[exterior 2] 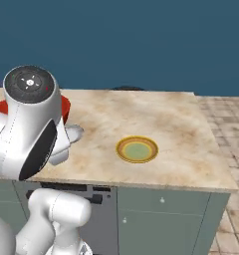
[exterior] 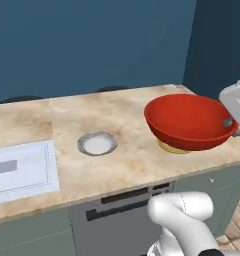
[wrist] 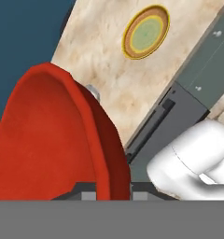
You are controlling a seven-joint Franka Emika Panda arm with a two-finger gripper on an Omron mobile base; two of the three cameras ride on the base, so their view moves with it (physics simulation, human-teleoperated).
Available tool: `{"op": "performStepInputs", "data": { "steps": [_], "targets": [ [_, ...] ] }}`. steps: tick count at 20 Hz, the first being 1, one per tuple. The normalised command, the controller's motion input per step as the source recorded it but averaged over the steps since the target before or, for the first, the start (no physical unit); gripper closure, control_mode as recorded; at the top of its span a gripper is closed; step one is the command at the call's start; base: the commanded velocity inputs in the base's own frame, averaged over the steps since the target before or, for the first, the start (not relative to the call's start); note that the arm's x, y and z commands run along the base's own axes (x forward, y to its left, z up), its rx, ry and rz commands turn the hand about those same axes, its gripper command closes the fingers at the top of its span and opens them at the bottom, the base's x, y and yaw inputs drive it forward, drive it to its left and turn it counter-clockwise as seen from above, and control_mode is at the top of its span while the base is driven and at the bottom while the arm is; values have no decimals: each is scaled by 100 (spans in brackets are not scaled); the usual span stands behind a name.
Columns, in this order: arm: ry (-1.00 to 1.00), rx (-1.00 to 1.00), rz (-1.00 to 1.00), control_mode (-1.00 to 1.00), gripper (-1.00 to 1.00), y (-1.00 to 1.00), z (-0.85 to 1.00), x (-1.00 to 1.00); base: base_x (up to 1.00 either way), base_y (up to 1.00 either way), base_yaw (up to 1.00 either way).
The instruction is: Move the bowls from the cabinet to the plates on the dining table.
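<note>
A glossy red bowl (exterior: 189, 122) hangs tilted above the beige marble dining table (exterior: 127, 167), with my gripper (exterior: 232, 127) shut on its right rim. In the hand view the bowl (wrist: 53, 140) looms at the left, its rim pinched between my gripper (wrist: 113, 193) at the bottom. The yellowish plate (exterior 2: 137, 149) lies bare on the table (exterior 2: 181, 124), to the right of the bowl (exterior 2: 65, 108), which peeks from behind my arm. That plate (wrist: 145, 32) sits far ahead of the hand. The greyish plate (exterior: 96, 143) lies bare at mid-table. The cabinet is out of view.
A white mat (exterior: 22, 170) lies on the table's left end. Grey-green fronts and a dark grey panel (exterior: 122, 210) run under the table's near edge. A dark blue wall stands behind, and a wood floor (exterior 2: 226, 114) shows at the right.
</note>
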Motion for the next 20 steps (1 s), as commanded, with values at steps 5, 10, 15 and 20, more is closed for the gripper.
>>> {"op": "performStepInputs", "data": {
  "steps": [5, 10, 15, 20],
  "targets": [
    [0, 0, 0, 100, 100, 0, 0, 0, 52, 100, -50],
    [0, 0, 0, 100, 100, 0, 0, 0, 88, 84, -29],
    [0, 0, 0, 100, 100, 0, 0, 0, 91, 18, 2],
    [0, 0, 0, 100, 100, 0, 0, 0, 54, 1, 19]
  ]
}}
